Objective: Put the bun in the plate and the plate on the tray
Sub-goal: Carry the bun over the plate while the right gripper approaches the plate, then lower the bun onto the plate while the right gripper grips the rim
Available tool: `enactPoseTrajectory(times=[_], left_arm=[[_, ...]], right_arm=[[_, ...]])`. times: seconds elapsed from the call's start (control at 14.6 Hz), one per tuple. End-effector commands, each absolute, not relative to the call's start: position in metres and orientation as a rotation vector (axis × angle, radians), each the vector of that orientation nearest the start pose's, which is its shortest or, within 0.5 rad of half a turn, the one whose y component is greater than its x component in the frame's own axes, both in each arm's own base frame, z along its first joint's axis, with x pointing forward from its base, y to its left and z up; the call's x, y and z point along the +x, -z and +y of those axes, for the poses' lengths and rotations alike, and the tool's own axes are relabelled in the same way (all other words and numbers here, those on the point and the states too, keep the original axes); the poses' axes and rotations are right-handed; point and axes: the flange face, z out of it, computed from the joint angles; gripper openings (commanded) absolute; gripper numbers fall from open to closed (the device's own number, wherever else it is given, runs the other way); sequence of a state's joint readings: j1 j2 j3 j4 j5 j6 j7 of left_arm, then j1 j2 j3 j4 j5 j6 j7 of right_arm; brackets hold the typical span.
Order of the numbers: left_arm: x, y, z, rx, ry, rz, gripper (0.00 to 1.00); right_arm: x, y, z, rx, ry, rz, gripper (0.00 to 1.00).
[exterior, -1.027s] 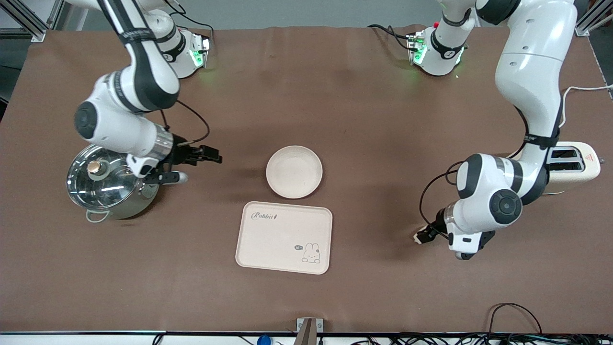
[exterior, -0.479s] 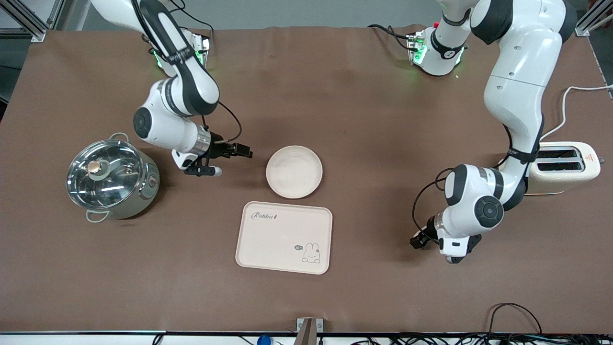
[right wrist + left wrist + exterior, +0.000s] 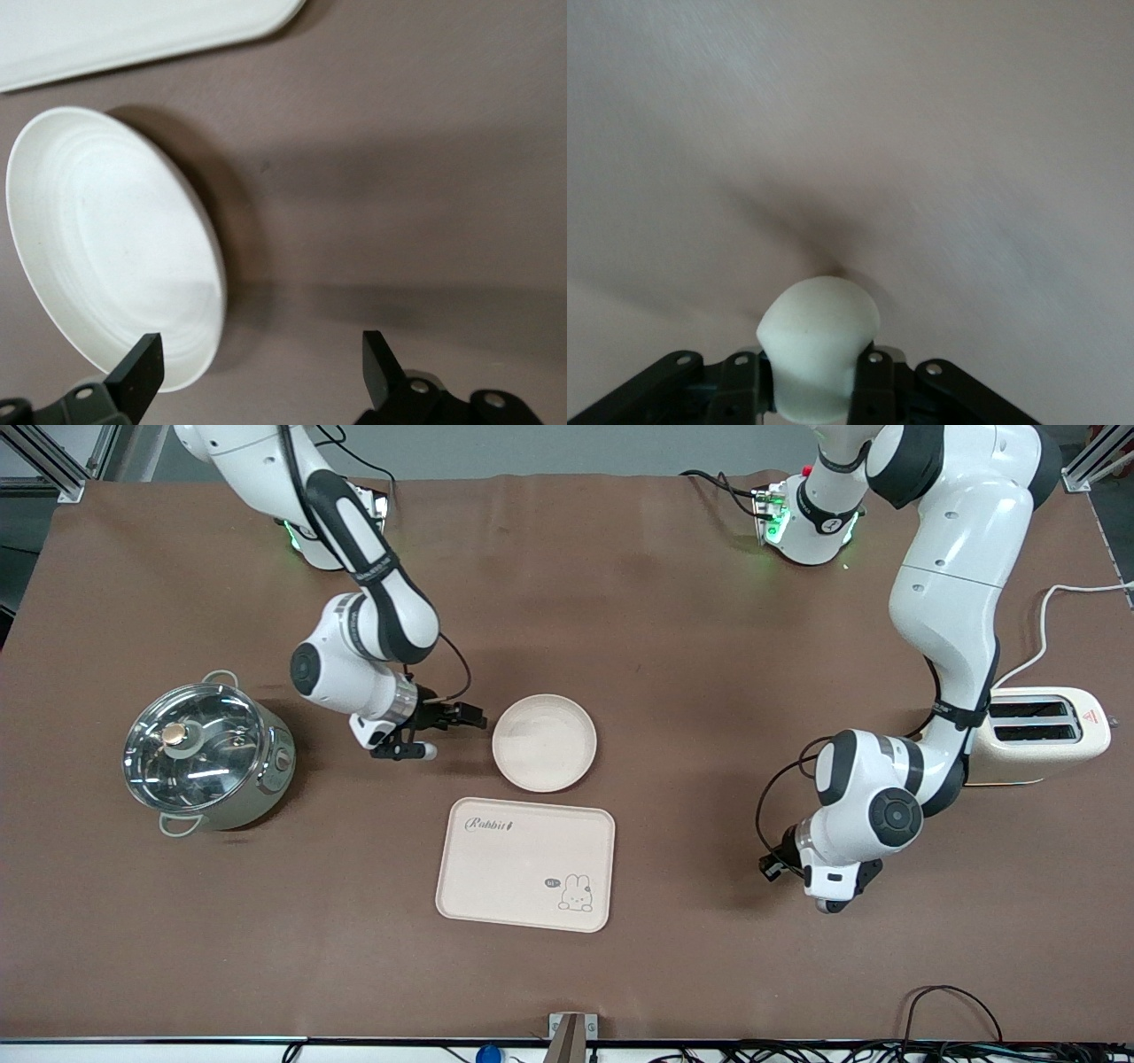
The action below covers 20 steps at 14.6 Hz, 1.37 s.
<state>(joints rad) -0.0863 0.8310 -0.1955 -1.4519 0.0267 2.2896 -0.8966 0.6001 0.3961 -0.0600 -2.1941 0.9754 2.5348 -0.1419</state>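
- The left gripper [image 3: 811, 390] is pinching the bun [image 3: 818, 341] — a small cream-white rounded lump clamped between its 2 black fingers [image 3: 873, 390], with only bare brown bench [image 3: 921, 133] below it in the left wrist view.
- From the front, that left gripper [image 3: 772, 865] hangs low over open bench toward the left arm's end, well apart from the tray; the bun itself is too small to make out there.
- A cream toaster [image 3: 1045, 733] stands just beside the left arm's elbow, at the same end of the bench.
- The right gripper [image 3: 468, 715] is spread wide and holds nothing — in its own wrist view the right gripper's [image 3: 257, 367] 2 fingers [image 3: 142, 367] stand far apart, with the plate's rim just by one of them.
- The plate [image 3: 544, 742] lies bare and flat on the bench, just beside the right gripper.
- The tray [image 3: 525, 864], with its Rabbit lettering and bunny drawing, lies nearer the front camera than the plate, close to it but not touching.
- A steel pot [image 3: 205, 755] with a glass lid sits toward the right arm's end.
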Motion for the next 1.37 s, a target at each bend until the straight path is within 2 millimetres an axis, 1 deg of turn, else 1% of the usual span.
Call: enactPoseTrajectory(times=[0.0, 0.07, 0.14, 0.21, 0.27, 0.34, 0.48, 0.55, 0.62, 0.68, 0.75, 0.89, 1.1, 1.16, 1.23, 1.3], left_arm=[[0.683, -0.257, -0.232, -3.042, -0.093, -1.060, 0.25], [0.671, -0.269, -0.263, -3.049, -0.104, -1.048, 0.26], [0.657, -0.277, -0.297, -3.058, -0.100, -1.029, 0.28], [0.642, -0.281, -0.329, -3.062, -0.097, -1.016, 0.28], [0.622, -0.281, -0.366, -3.064, -0.102, -1.003, 0.28], [0.604, -0.281, -0.395, -3.067, -0.110, -0.987, 0.28], [0.575, -0.278, -0.437, -3.062, -0.128, -0.979, 0.28], [0.565, -0.273, -0.450, -3.063, -0.140, -0.978, 0.28], [0.550, -0.261, -0.467, -3.065, -0.161, -0.947, 0.34], [0.534, -0.256, -0.485, -3.069, -0.169, -0.912, 0.37], [0.521, -0.245, -0.497, -3.060, -0.188, -0.900, 0.40], [0.507, -0.232, -0.512, -3.044, -0.195, -0.940, 0.44], [0.491, -0.213, -0.534, -3.075, -0.177, -0.990, 0.44], [0.489, -0.211, -0.539, -3.085, -0.168, -1.018, 0.47], [0.489, -0.212, -0.540, -3.087, -0.160, -1.049, 0.58], [0.490, -0.214, -0.541, -3.086, -0.157, -1.065, 0.74]], right_arm=[[0.469, -0.183, 0.293, -2.625, -0.140, 0.256, 0.90], [0.465, -0.181, 0.298, -2.625, -0.135, 0.260, 0.86], [0.465, -0.180, 0.299, -2.623, -0.138, 0.266, 0.83], [0.466, -0.180, 0.298, -2.621, -0.135, 0.271, 0.79], [0.468, -0.179, 0.296, -2.618, -0.135, 0.283, 0.75], [0.468, -0.177, 0.295, -2.616, -0.138, 0.295, 0.71], [0.469, -0.175, 0.300, -2.606, -0.141, 0.305, 0.64], [0.468, -0.173, 0.300, -2.600, -0.145, 0.318, 0.61], [0.468, -0.173, 0.303, -2.593, -0.144, 0.325, 0.57], [0.469, -0.173, 0.303, -2.592, -0.144, 0.327, 0.54], [0.469, -0.173, 0.303, -2.592, -0.142, 0.329, 0.52], [0.468, -0.171, 0.304, -2.595, -0.145, 0.322, 0.48], [0.469, -0.171, 0.305, -2.594, -0.142, 0.321, 0.42], [0.469, -0.171, 0.305, -2.594, -0.142, 0.321, 0.39], [0.470, -0.171, 0.305, -2.593, -0.142, 0.325, 0.37], [0.470, -0.172, 0.305, -2.592, -0.142, 0.324, 0.35]])
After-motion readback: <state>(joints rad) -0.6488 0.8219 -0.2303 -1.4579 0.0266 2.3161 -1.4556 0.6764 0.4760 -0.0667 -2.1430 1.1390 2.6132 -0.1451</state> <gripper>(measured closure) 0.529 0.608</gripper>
